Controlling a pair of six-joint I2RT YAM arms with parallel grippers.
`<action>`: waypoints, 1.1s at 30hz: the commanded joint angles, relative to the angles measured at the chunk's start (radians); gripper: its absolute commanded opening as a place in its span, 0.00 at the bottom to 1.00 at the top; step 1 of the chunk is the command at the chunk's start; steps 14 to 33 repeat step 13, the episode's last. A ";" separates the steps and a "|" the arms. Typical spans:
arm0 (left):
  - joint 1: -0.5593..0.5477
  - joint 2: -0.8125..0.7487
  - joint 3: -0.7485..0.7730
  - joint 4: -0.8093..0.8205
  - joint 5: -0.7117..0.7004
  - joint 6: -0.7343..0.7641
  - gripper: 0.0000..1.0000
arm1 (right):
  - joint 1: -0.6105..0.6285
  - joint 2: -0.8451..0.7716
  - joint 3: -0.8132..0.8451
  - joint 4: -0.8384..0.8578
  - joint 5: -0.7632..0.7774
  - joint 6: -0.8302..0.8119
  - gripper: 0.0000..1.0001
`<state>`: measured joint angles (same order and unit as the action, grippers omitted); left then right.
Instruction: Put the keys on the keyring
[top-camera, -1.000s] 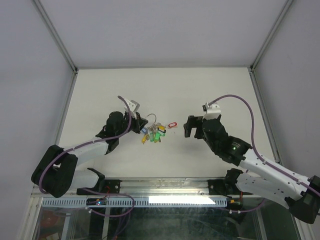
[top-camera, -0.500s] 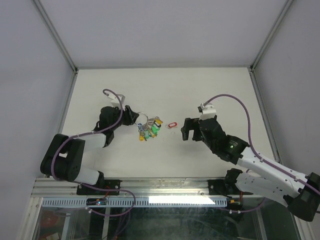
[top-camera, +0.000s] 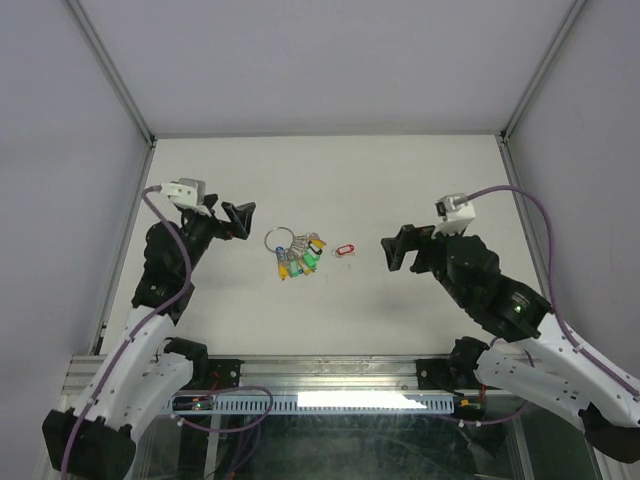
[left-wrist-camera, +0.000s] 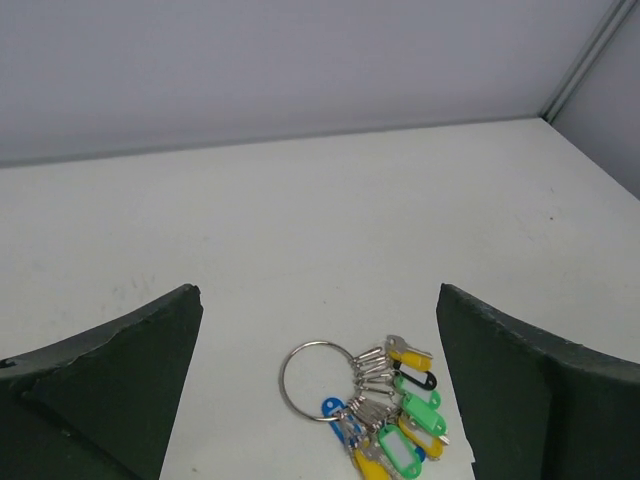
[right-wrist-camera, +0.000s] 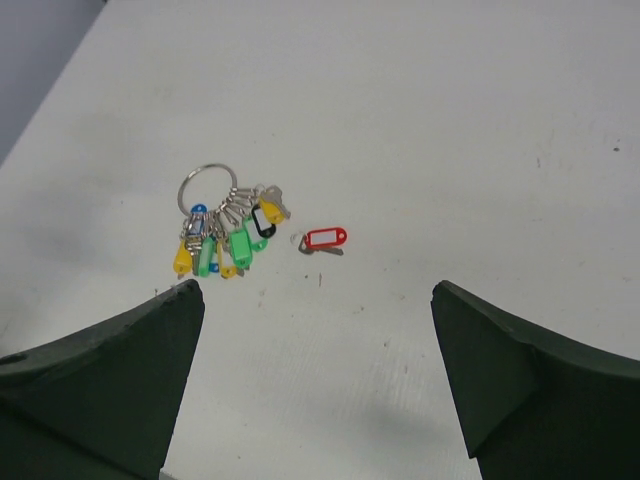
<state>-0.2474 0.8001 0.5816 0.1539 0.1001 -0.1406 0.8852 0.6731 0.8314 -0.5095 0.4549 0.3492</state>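
Note:
The keyring (top-camera: 279, 238) lies flat on the white table with several keys (top-camera: 299, 259) fanned out from its right side; their heads are yellow, green, blue and black. A single key with a red tag (top-camera: 345, 249) lies loose just to the right of the bunch. My left gripper (top-camera: 243, 220) stands open a little to the left of the ring, holding nothing. In the left wrist view the keyring (left-wrist-camera: 316, 378) and keys (left-wrist-camera: 403, 420) lie between and beyond my open left gripper (left-wrist-camera: 317, 300). My right gripper (top-camera: 390, 252) is open and empty, to the right of the red-tagged key (right-wrist-camera: 326, 239).
White walls close the table (top-camera: 420, 180) on the left, right and back. A metal rail (top-camera: 330, 375) with the arm bases runs along the near edge. In the right wrist view the bunch of keys (right-wrist-camera: 225, 245) lies well ahead of the right gripper (right-wrist-camera: 315, 290).
My left gripper opened, let go of the keyring and drew back to the left. The bunch now lies on the table. The right arm shifted slightly right.

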 joint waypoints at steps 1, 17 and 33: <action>0.005 -0.190 0.029 -0.227 -0.091 0.059 0.99 | -0.002 -0.094 0.070 -0.013 0.086 -0.089 0.99; 0.004 -0.546 -0.087 -0.397 -0.226 -0.035 0.99 | -0.002 -0.292 -0.026 -0.038 0.149 -0.103 0.99; 0.004 -0.546 -0.087 -0.397 -0.226 -0.035 0.99 | -0.002 -0.292 -0.026 -0.038 0.149 -0.103 0.99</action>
